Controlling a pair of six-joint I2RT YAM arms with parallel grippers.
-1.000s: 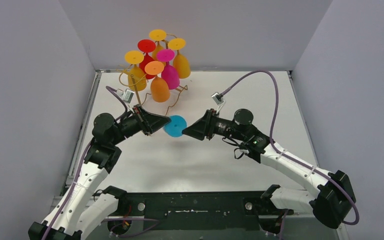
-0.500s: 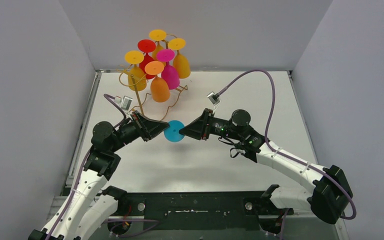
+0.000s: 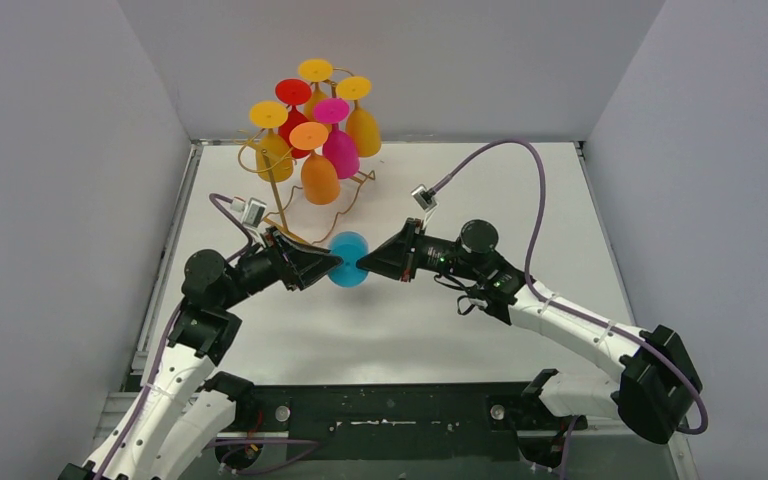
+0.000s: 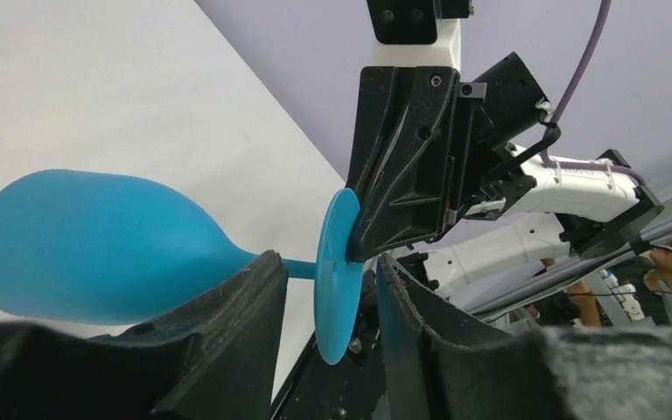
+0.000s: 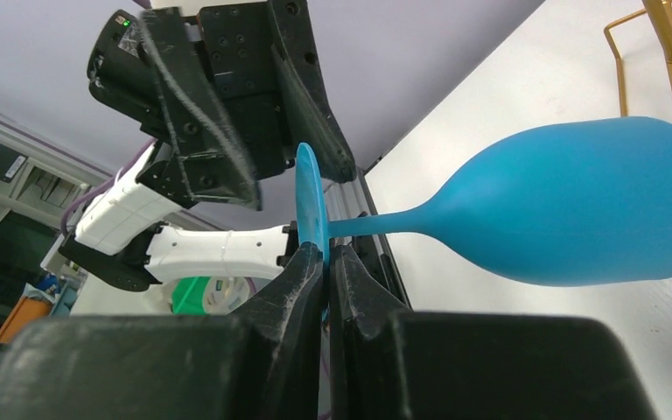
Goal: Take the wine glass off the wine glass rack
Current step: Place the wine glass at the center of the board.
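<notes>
A blue wine glass hangs upside down above the table between my two grippers. The right gripper is shut on the rim of its round foot, with the bowl pointing down. My left gripper is open, and its jaws stand on either side of the foot and stem with gaps showing. The wine glass rack, a gold wire stand, is at the back left and carries several coloured glasses upside down.
Grey walls close in the white table on the left, back and right. The rack's gold base lies just beyond the blue bowl. The two arms meet nose to nose at mid-table.
My right gripper has closed on the blue glass's foot. My left gripper, shut on the glass a second ago, has opened. The glass has shifted slightly left and toward me.
</notes>
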